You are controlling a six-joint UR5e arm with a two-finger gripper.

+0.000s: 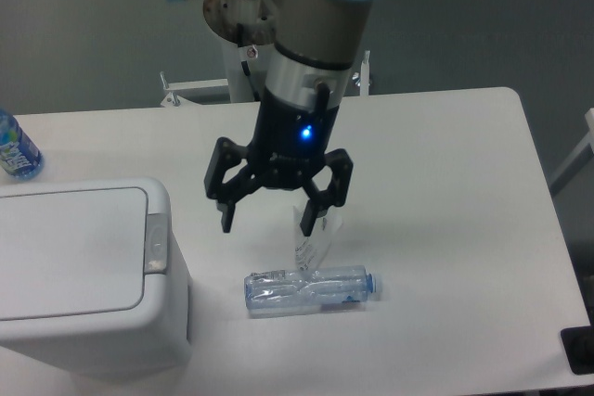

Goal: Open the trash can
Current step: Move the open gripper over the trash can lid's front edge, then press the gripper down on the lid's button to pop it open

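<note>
White table (464, 164), lidded trash can (79, 275) low at left, spread empty jaws just right of its latch (156, 243).

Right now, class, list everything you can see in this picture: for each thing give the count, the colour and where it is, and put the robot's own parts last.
trash can: one, white, lid shut, front left of the table.
grey latch: one, on the right edge of the trash can's lid.
clear bottle: one, transparent with a blue cap, lying on its side near the table's front middle.
plastic wrapper: one, clear, crumpled, just behind the clear bottle.
blue bottle: one, blue label, far left edge of the table, partly cut off.
table: one, white, fills most of the view.
arm: one, grey with light blue joints, coming in from the top.
claw: one, black, open, above the table right of the latch.
</note>
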